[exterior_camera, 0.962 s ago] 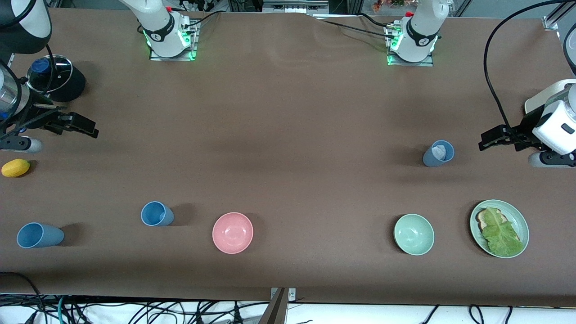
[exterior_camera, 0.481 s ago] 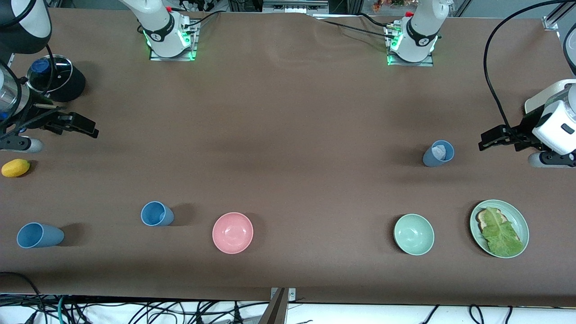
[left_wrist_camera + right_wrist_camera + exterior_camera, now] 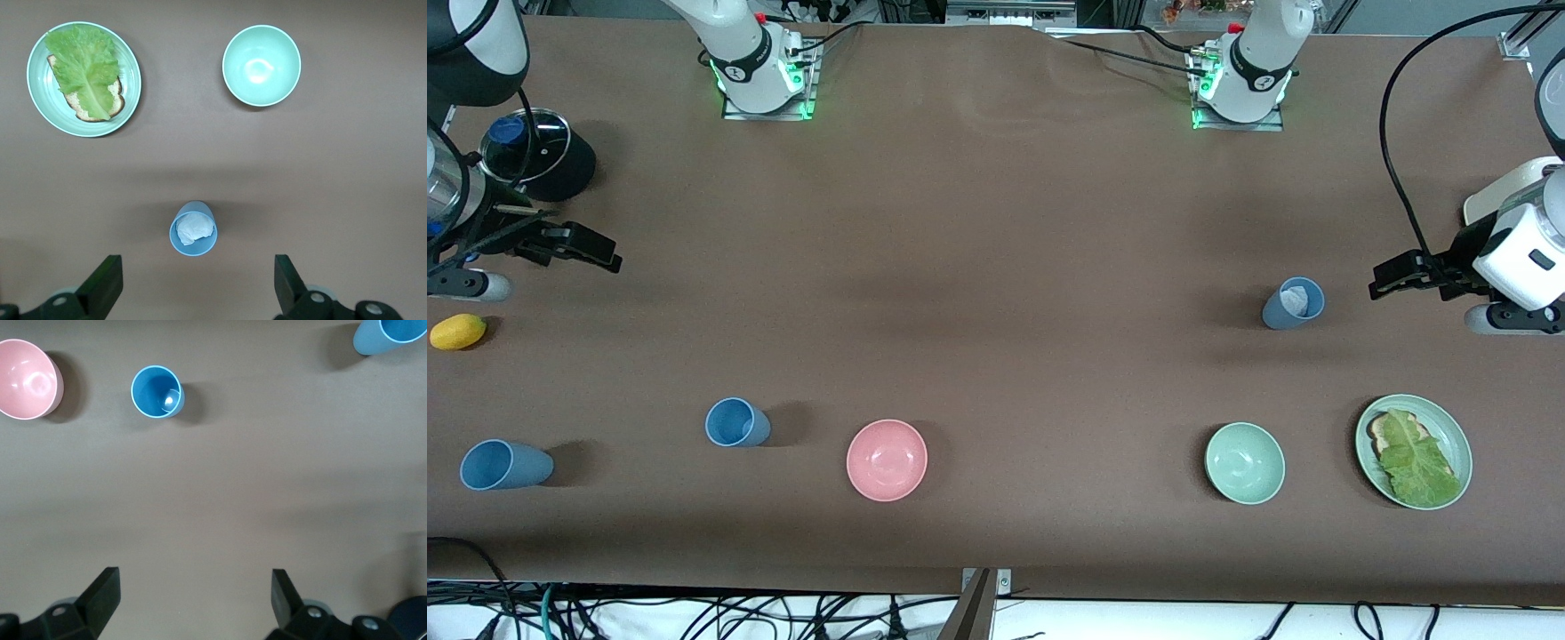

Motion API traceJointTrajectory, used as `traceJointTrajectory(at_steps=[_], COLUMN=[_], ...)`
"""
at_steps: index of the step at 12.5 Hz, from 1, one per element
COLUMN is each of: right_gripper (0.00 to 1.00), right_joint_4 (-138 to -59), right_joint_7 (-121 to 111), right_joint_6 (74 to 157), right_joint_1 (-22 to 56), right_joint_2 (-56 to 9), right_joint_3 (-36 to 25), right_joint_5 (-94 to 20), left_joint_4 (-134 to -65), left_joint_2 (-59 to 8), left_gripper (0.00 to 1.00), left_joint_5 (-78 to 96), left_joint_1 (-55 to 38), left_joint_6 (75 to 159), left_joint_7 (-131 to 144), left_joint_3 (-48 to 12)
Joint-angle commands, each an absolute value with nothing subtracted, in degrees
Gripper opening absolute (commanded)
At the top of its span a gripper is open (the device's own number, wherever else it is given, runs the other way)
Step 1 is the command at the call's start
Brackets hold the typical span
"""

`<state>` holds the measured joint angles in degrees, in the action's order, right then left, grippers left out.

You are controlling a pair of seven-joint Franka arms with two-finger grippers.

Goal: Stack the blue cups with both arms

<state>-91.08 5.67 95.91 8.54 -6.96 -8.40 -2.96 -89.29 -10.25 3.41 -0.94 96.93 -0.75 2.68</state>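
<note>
Three blue cups stand unstacked and well apart. The right gripper, jaws spread and empty, hangs near the lidded pot; it must descend on a cup. The left gripper, also spread, hovers high above the table, still away from the tissue-filled cup.

A blue cup at the right wrist view's 1 o'clock corner is cut by the edge. A dark round thing at 5 o'clock is clipped, unidentifiable. White wad inside grey-blue cup: material unclear.
</note>
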Motion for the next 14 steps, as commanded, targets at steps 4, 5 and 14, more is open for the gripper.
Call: traceJointTrajectory(at_steps=[4, 5, 14], right_gripper=[1.00, 1.00, 1.00], right_joint_4=[-89.91, -89.91, -89.91], right_joint_7=[5.27, 5.27, 5.27], right_joint_6=[95.54, 95.54, 95.54], right_joint_1=[8.52, 8.53, 8.53], right_joint_2=[-7.38, -7.30, -7.29], right_joint_3=[-8.35, -8.26, -8.26], right_joint_5=[-2.37, -2.37, -2.37], left_joint_4=[-88.24, -88.24, -89.12], left_joint_2=[-10.63, -10.63, -20.54], left_gripper=[1.00, 1.00, 1.00], left_joint_5=[5.45, 5.54, 2.39], left_joint_1=[-0.44, -0.53, -2.20], left_joint_6=[96.68, 96.68, 94.57], left_joint_7=[-1.93, -1.93, -2.55], left_joint_3=[2.29, 2.20, 1.93])
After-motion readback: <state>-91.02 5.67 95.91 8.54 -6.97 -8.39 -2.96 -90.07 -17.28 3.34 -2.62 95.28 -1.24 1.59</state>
